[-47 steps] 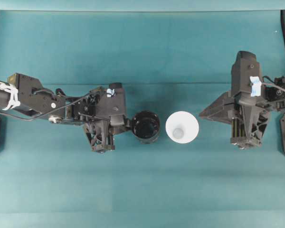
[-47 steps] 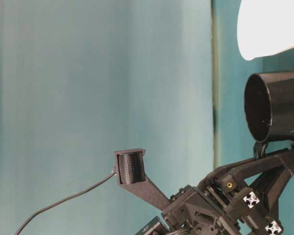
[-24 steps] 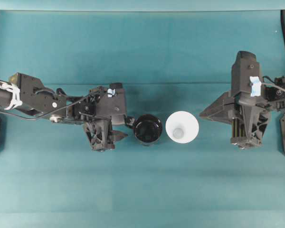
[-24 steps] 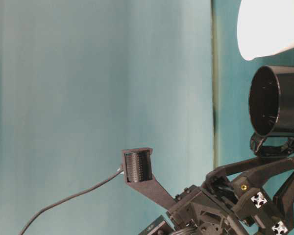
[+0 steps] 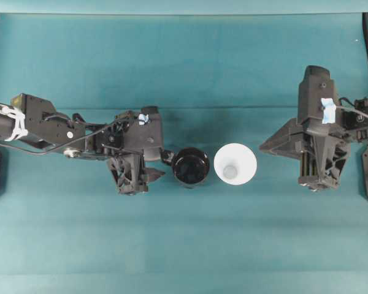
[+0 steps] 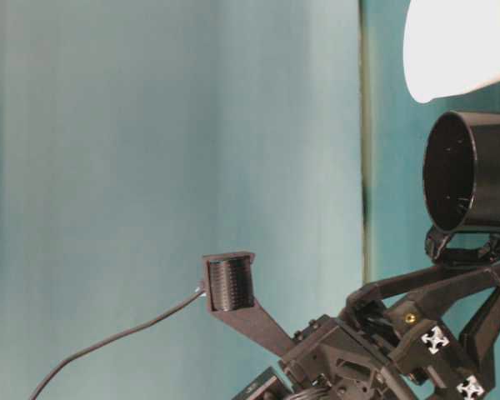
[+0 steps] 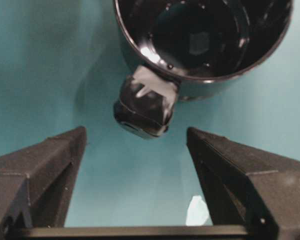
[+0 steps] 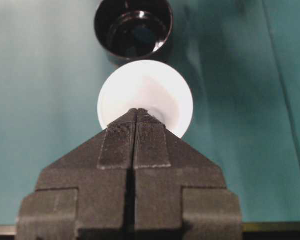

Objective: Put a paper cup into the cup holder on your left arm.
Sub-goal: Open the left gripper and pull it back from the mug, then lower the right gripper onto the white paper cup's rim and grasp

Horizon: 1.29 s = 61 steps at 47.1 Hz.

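Holder [image 5: 191,166] upright on the teal table [image 5: 184,61], just off the tip of the left gripper [image 7: 137,150]; jaws spread wide either side of the knob [image 7: 144,107], gripping nothing. Cup [image 5: 235,163] upright just right of the holder, rims near but apart. Right gripper [image 8: 136,117] shut flat and empty, well right of the cup in the overhead view, nose aimed at the rim.

Risks, as judged from here:
- Holder free-standing and light-looking: likely to slide or tip if nudged by a jaw closing off-centre on the knob.
- Cup thin-walled: apt to crumple or tip under a hard or lopsided pinch, with shut jaws first needing to open.
- Cup about as wide as the holder: liable to catch on the rim if lowered off-centre.
- Cup and holder close together: a knock to one liable to shove the other.

No brand or legible writing anywhere; tape tags on both arms too small to read; small white cross marks on the left arm [image 6: 383,350] in the table-level view.
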{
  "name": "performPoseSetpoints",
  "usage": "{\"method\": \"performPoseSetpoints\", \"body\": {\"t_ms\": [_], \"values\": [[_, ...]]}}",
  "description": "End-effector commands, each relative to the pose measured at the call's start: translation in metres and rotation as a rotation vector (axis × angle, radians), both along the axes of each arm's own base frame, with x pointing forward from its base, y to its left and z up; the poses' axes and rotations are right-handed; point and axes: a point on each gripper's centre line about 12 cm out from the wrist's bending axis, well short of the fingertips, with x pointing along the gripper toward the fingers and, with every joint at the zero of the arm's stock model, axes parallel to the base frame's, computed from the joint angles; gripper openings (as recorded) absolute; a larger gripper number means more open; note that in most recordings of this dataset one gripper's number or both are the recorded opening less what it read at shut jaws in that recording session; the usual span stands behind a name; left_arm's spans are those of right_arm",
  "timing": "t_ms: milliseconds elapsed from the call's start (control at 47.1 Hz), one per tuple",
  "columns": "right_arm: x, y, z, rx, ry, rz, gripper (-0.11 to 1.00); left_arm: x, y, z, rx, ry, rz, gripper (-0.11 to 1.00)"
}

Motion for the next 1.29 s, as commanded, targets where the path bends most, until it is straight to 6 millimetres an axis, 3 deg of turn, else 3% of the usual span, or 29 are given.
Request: {"method": "performPoseSetpoints", "body": {"t_ms": [0,339,573,721,912,976,1273], "values": [[0.003,-0.001,0.008,0.006,-0.023,-0.010,-0.06,0.003,0.000,0.010,0.003,-0.031,-0.001,0.88],[0.008,-0.003,-0.001,0.007,0.009,-0.017,-0.06,-0.008,0.001,0.017,0.011,0.021,-0.007,0.88],[0.016,-0.005,-0.017,0.007,0.066,-0.021,0.04,-0.029,0.003,0.041,0.020,-0.022,-0.003,0.88],[0.020,-0.011,-0.025,0.012,0.098,-0.045,0.26,-0.046,0.002,0.048,0.020,-0.015,-0.002,0.89],[0.027,-0.021,-0.034,0.016,0.130,-0.077,0.79,-0.055,0.001,0.052,0.019,-0.003,-0.002,0.89],[0.030,-0.024,-0.041,0.016,0.147,-0.084,0.92,-0.056,0.001,0.053,0.019,0.001,-0.002,0.89],[0.053,-0.029,-0.071,0.020,0.191,-0.094,0.94,-0.063,0.001,0.053,0.018,0.007,-0.001,0.89]]}}
